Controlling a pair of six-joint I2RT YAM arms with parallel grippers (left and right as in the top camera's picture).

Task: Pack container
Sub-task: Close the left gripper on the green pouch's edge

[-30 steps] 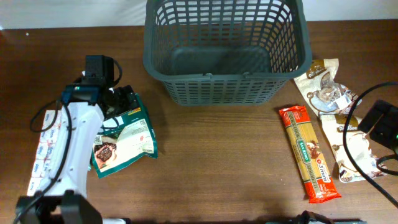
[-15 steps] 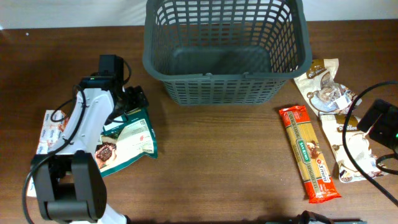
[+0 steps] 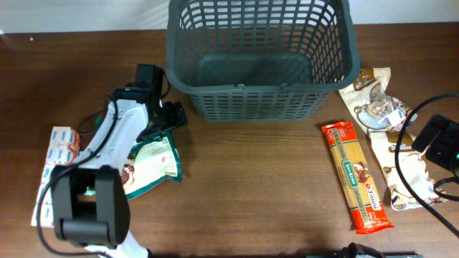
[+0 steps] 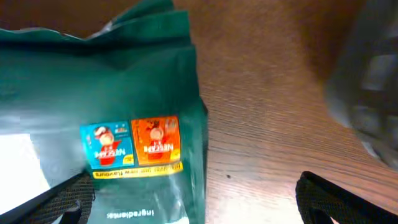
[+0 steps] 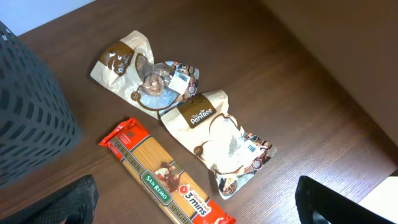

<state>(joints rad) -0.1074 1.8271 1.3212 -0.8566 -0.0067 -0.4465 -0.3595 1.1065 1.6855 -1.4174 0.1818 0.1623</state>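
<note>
**Container.** The container (image 3: 258, 104) is a rectangular basket of dark grey plastic with lattice-slotted walls, a thick rolled rim and a smooth solid floor. It stands upright at the far centre of the table (image 3: 251, 201), which has a brown wood-grain surface.

**Left side.** A green pouch (image 3: 156, 159) of glossy, creased film lies flat near the basket's front left corner, apart from it. A flat white printed packet (image 3: 59, 147) lies to its left.

**Left jaws.** They are spread wide and hold nothing. One dark fingertip (image 4: 56, 202) is over the pouch; the other is over bare wood. Whether the first touches the pouch cannot be determined.

**Right side.** A long, narrow spaghetti packet (image 3: 356, 178) with red ends lies flat. Two crinkled cream-and-brown pouches, the far pouch (image 3: 373, 97) and the near pouch (image 3: 403, 172), lie just beside it, touching each other end to end.

**Right jaws.** They are spread wide and hold nothing. One fingertip (image 5: 78, 199) shows at each lower corner of the wrist view, above the table, with the spaghetti packet running between the two fingertips.
</note>
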